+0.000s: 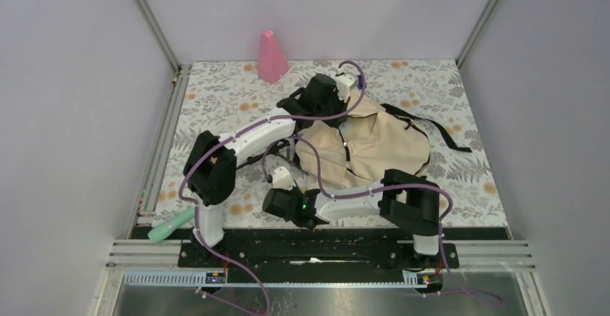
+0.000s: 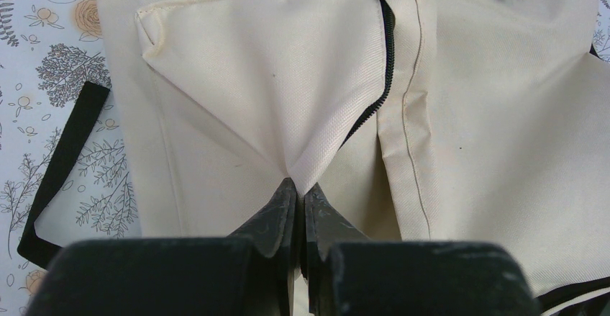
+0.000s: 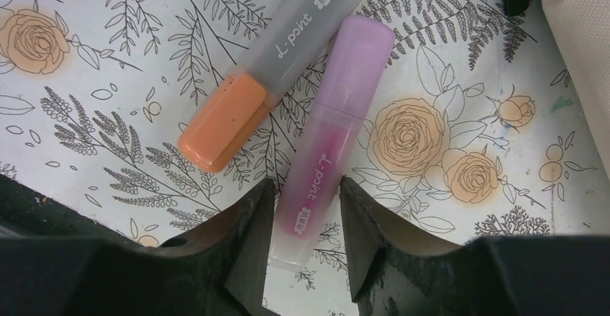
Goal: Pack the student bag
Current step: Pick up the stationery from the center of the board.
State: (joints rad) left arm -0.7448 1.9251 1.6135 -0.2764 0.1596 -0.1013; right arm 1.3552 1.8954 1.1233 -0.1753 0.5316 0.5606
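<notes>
Left gripper (image 2: 298, 186) pinching a fold of the student bag (image 1: 374, 150) mid table (image 1: 216, 93), right gripper (image 3: 306, 183) open around one end of the pink highlighter (image 3: 338, 114), so imo an off-centre squeeze could swing it into the orange highlighter (image 3: 230, 118).

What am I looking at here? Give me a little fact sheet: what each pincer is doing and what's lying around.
bag: beige with black straps, slumped in the middle of the table
left pincer: shut on a fold of the bag's fabric, beside the black zip
right pincer: open, one finger either side of the purple marker, which lies flat
orange marker: flat, beside the purple one
green cylinder: at the near edge, by the left arm's base
pink object: upright at the far edge
</notes>
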